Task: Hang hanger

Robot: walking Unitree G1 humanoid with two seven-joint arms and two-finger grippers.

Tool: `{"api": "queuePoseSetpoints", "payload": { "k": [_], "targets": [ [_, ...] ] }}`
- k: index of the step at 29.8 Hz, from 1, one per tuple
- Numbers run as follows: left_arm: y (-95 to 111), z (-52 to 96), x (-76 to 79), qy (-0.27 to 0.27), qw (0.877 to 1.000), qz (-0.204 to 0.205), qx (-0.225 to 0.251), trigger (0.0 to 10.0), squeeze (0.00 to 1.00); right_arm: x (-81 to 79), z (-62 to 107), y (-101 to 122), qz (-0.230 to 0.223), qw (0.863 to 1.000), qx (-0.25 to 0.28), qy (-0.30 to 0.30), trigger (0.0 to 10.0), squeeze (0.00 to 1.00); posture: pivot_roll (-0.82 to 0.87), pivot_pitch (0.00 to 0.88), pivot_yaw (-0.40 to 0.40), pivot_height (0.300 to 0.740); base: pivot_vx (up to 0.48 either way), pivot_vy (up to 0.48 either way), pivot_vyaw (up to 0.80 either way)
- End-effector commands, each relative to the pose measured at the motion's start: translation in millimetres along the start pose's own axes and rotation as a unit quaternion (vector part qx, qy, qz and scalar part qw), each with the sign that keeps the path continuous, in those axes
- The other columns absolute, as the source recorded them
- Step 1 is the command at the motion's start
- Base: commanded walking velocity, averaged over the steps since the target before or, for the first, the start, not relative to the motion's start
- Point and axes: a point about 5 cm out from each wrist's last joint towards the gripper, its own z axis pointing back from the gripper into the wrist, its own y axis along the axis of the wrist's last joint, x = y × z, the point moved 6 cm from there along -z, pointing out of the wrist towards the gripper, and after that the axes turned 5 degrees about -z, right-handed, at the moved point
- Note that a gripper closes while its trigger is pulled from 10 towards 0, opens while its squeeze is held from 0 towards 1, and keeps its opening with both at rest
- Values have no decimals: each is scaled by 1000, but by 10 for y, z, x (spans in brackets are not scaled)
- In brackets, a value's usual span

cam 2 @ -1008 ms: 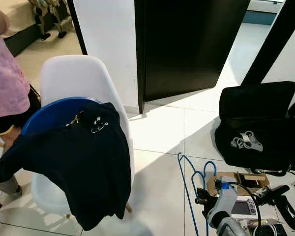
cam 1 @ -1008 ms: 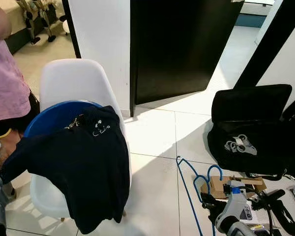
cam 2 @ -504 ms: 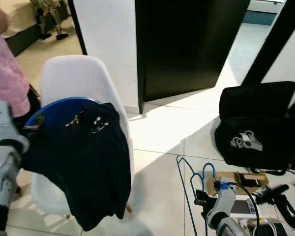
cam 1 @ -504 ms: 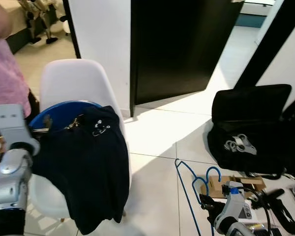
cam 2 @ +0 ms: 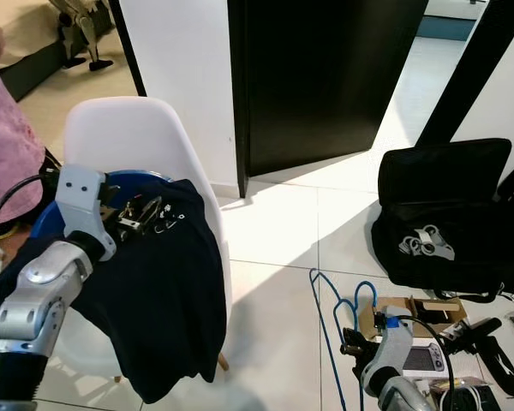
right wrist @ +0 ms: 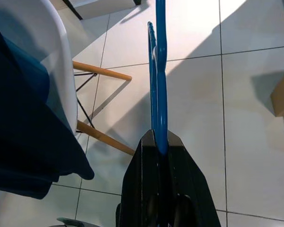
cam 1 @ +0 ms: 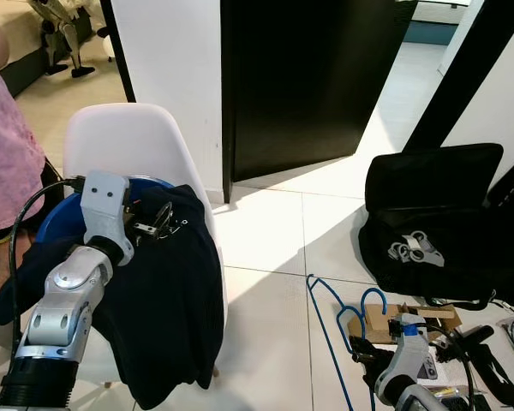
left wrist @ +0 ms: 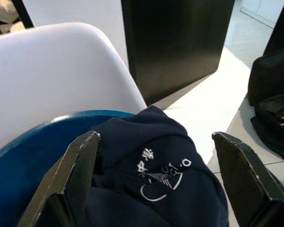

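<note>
A dark navy shirt (cam 1: 163,291) hangs over a blue tub (cam 1: 56,218) on a white chair (cam 1: 128,141). My left gripper (cam 1: 157,219) is raised at the shirt's collar, open; in the left wrist view its fingers (left wrist: 80,175) spread wide over the collar print (left wrist: 161,177) without touching the cloth. Low at the right, my right gripper (cam 1: 366,355) is shut on a blue wire hanger (cam 1: 325,330). The hanger (right wrist: 160,94) sticks out straight from between the pads, above the tiled floor.
A person in a pink top (cam 1: 8,163) stands close to the chair's left. A black bag (cam 1: 437,223), a cardboard box (cam 1: 385,321) and small devices lie on the floor at right. A dark doorway (cam 1: 300,77) opens behind. Open tile lies between chair and bag.
My left arm has risen from low at the left edge up to the shirt's collar on the chair. The right gripper keeps hold of the hanger, almost unmoved.
</note>
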Motion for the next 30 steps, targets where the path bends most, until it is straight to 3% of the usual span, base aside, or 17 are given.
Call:
{"api": "queuePoseSetpoints", "payload": {
  "k": [1,12,24,27,30],
  "targets": [
    [74,-6,22,-5,1000,-15,11,10000,0,34,29,-37,-4,1000,-4,-6,10000,0,-26,137,-28,740,274,0,0],
    [129,-12,184,-28,999,-14,10,10000,0,9,25,-14,-4,1000,-1,-4,10000,0,-25,138,-28,740,279,0,0],
    [115,-5,209,-29,999,-17,6,10000,0,-12,25,-12,9,1000,-4,3,10000,0,-25,138,-28,740,284,0,0],
    [115,0,225,-30,999,-16,5,10000,0,-63,27,-6,36,999,-6,20,10000,0,-23,142,-27,740,281,0,419],
    [113,2,257,-34,999,-17,4,10000,0,-75,34,-5,29,999,-1,19,10000,0,-23,142,-27,740,256,0,800]
  ]
}}
